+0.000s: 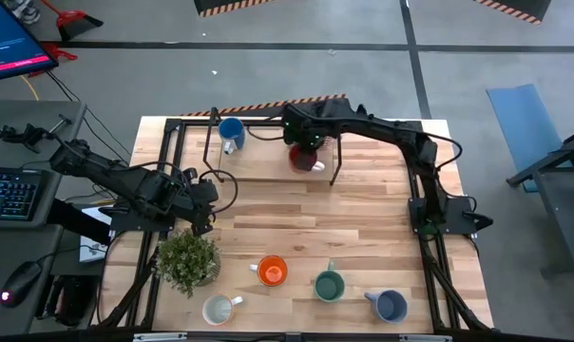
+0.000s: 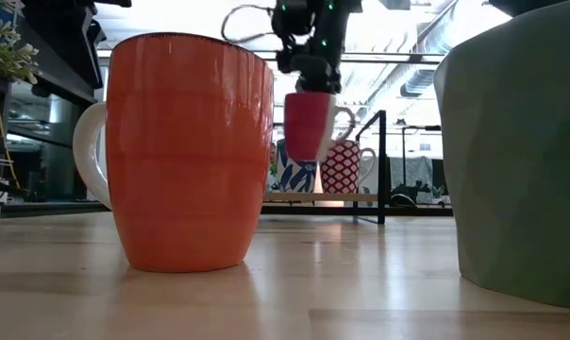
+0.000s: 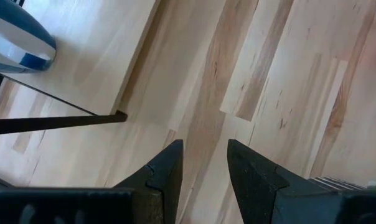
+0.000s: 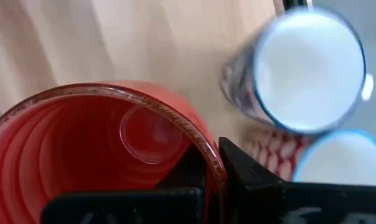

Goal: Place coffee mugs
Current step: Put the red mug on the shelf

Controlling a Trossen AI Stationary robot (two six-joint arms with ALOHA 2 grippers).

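The right claw (image 1: 308, 152) is holding a glossy red ceramic mug (image 1: 306, 160), its fingers clamped shut over the rim, one inside and one outside as the right wrist view shows. In the low view the mug is hanging clear of the pale wooden counter (image 1: 363, 228), at the far side of it.

Judging by how things lie, the task is looking partly done. A royal-blue mug (image 1: 231, 132) is standing beside the right claw, by a thin black metal frame (image 1: 268, 107). Just beyond the claw, the right wrist view is showing two more mugs: a dark patterned one with a white inside (image 4: 306, 71) and a red-and-white patterned one (image 4: 328, 158). Well away from it, near the front edge, an orange mug (image 1: 271, 272), a green mug (image 1: 329, 285), a slate-blue mug (image 1: 390, 305) and a cream mug (image 1: 218, 309) are waiting in a loose row.

The left claw (image 1: 203, 211) is hovering empty with its fingers apart, near a leafy potted plant (image 1: 186, 260).

The right arm is hiding the two patterned mugs from above, and the right wrist picture's edge is cropping one of them.
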